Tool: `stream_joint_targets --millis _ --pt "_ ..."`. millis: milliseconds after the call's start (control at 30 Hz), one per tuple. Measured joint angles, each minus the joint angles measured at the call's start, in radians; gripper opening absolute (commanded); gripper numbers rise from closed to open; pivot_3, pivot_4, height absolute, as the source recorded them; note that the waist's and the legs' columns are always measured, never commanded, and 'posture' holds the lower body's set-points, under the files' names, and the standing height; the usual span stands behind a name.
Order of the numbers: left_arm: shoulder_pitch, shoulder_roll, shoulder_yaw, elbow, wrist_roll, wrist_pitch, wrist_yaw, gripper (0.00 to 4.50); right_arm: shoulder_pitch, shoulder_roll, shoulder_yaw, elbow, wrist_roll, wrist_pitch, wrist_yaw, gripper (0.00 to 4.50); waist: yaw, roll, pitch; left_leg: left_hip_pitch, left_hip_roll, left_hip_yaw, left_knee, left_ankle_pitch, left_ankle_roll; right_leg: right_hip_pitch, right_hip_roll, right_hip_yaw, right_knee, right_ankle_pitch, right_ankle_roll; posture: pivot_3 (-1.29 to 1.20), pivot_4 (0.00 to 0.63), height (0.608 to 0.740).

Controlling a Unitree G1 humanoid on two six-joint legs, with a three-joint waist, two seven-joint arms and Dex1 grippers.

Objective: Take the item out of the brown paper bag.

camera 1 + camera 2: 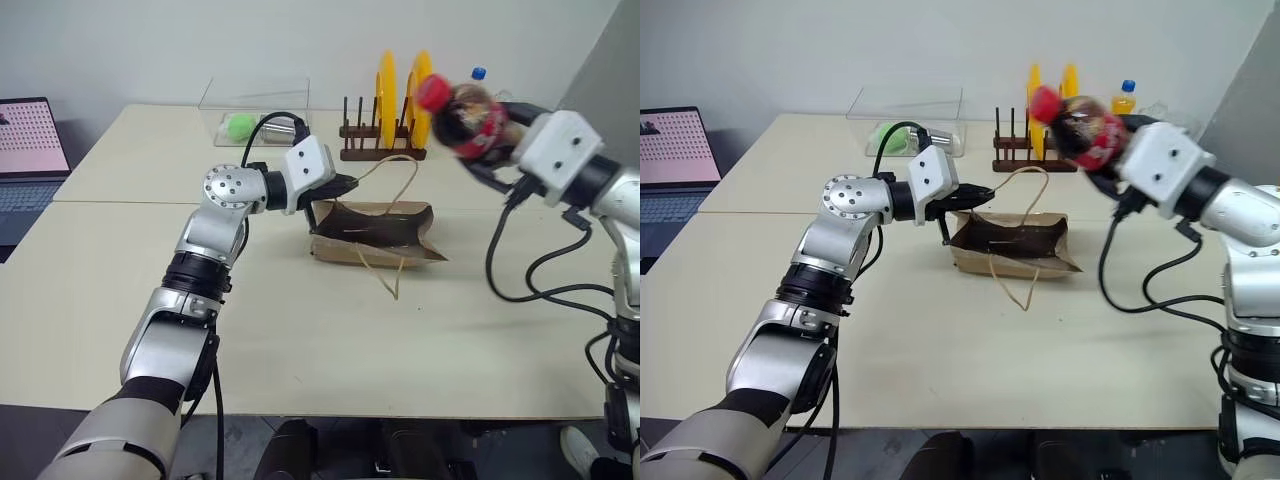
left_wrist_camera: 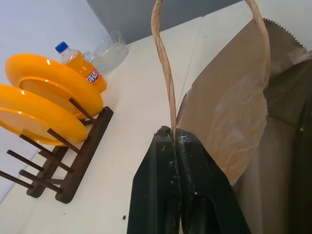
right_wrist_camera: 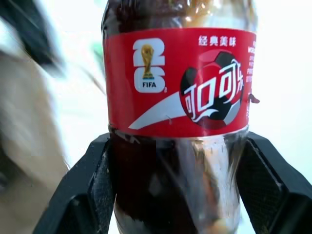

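While the left gripper (image 2: pixel 176 141) pinches shut on a cord handle (image 2: pixel 163 63) of the bag (image 1: pixel 375 235), the right gripper (image 3: pixel 178 161) clamps the bottle (image 1: pixel 468 117) by its sides, up in the air to the right of the bag and clear of its mouth. Nearly done, by my reading: carry the bottle well away from the plate rack (image 1: pixel 385 135) and lay it on its side on bare table (image 1: pixel 300 330) before letting go.

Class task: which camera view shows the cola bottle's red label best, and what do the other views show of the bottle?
The right wrist view: the cola bottle is close up there, its label readable, gripped between the right hand's fingers. Both eye views show it small and blurred, held above the table, out of the brown paper bag.
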Motion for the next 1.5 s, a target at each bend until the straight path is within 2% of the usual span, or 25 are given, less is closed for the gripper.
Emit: stream_joint_targets --millis 67,167,333,500,633,933,1000,1067,1167,1267,1400,1500 --pt "0.000 -0.003 0.000 0.001 0.001 0.000 0.001 0.00 0.068 -0.075 0.024 0.096 -0.054 -0.053 0.005 2.97 -0.002 0.000 0.000 0.000 0.001 0.002 -0.001 0.000 0.000 0.000 0.000 0.000 0.000 0.000 0.000 0.00 0.150 0.740" --pt "0.000 -0.005 0.000 0.002 0.002 0.000 0.002 0.00 0.118 -0.148 0.133 0.187 -0.133 -0.092 0.050 2.97 -0.012 0.000 0.000 0.002 0.002 0.005 -0.001 0.000 0.001 0.000 0.000 0.002 0.001 0.000 0.000 0.00 0.150 0.740" --pt "0.000 -0.021 0.000 0.002 0.003 0.000 0.005 0.00 0.104 -0.127 0.276 0.233 -0.164 -0.123 0.129 2.97 -0.037 0.000 0.000 0.006 0.003 0.007 -0.001 -0.001 0.001 0.000 0.002 0.004 0.004 0.000 0.001 0.00 0.150 0.740" --pt "0.000 -0.022 0.000 0.002 0.003 0.000 0.005 0.00 0.096 -0.126 0.344 0.279 -0.160 -0.135 0.205 2.97 -0.032 0.000 0.000 0.007 0.003 0.007 0.000 -0.001 0.001 0.002 0.002 0.003 0.004 0.000 0.000 0.00 0.150 0.740" --pt "0.000 -0.022 0.000 0.002 0.004 0.000 0.004 0.00 0.070 -0.125 0.382 0.310 -0.161 -0.138 0.246 4.32 -0.032 0.000 0.000 0.007 0.003 0.007 0.000 0.000 0.001 0.002 0.002 0.004 0.004 0.000 0.000 0.00 0.150 0.740" --pt "0.001 -0.026 -0.008 0.002 0.004 -0.006 0.000 0.00 0.020 -0.126 0.403 0.363 -0.188 -0.177 0.257 4.41 -0.031 0.000 0.000 0.007 0.003 0.007 0.000 0.000 0.000 0.002 0.002 0.004 0.004 0.000 0.000 0.00 0.150 0.740" --pt "0.001 -0.029 -0.008 0.003 0.005 -0.007 0.000 0.00 0.042 -0.155 0.386 0.310 -0.152 -0.158 0.290 4.41 -0.029 0.000 0.000 0.007 0.003 0.006 0.000 0.000 0.000 0.002 0.002 0.003 0.004 0.000 0.000 0.00 0.150 0.740" --pt "0.000 -0.036 -0.008 0.009 0.007 -0.008 0.006 0.00 0.096 -0.199 0.313 0.203 -0.079 -0.091 0.330 4.41 -0.026 0.000 0.000 0.006 0.003 0.005 0.000 0.000 0.000 0.002 0.002 0.003 0.004 0.000 0.000 0.00 0.150 0.740" --pt "-0.004 -0.039 -0.008 0.027 0.010 -0.008 0.024 0.00 0.162 -0.262 0.155 0.030 0.048 0.045 0.368 4.41 -0.022 0.000 0.000 0.006 0.003 0.005 0.000 0.000 0.001 0.003 0.001 0.002 0.003 0.000 0.000 0.00 0.150 0.740" --pt "-0.032 -0.049 -0.004 0.087 0.010 0.004 0.065 0.00 0.235 -0.266 -0.011 -0.167 0.218 0.238 0.381 4.41 -0.017 0.000 0.000 0.007 0.003 0.004 0.000 -0.001 0.001 0.004 0.002 0.001 0.003 -0.001 0.001 0.00 0.150 0.740" --pt "-0.091 -0.052 0.002 0.160 0.014 -0.010 0.095 0.88 0.287 -0.155 -0.126 -0.397 0.378 0.415 0.281 4.50 -0.015 0.000 0.000 0.007 0.003 0.003 0.000 -0.001 0.001 0.004 0.002 0.001 0.003 -0.003 0.005 0.00 0.150 0.740" --pt "-0.112 -0.052 0.008 0.197 0.011 -0.011 0.099 1.82 0.390 0.039 -0.117 -0.578 0.434 0.503 0.101 4.50 -0.011 0.000 0.000 0.007 0.003 0.003 0.000 0.000 0.000 0.003 0.001 0.002 0.004 -0.003 0.005 0.00 0.150 0.740"
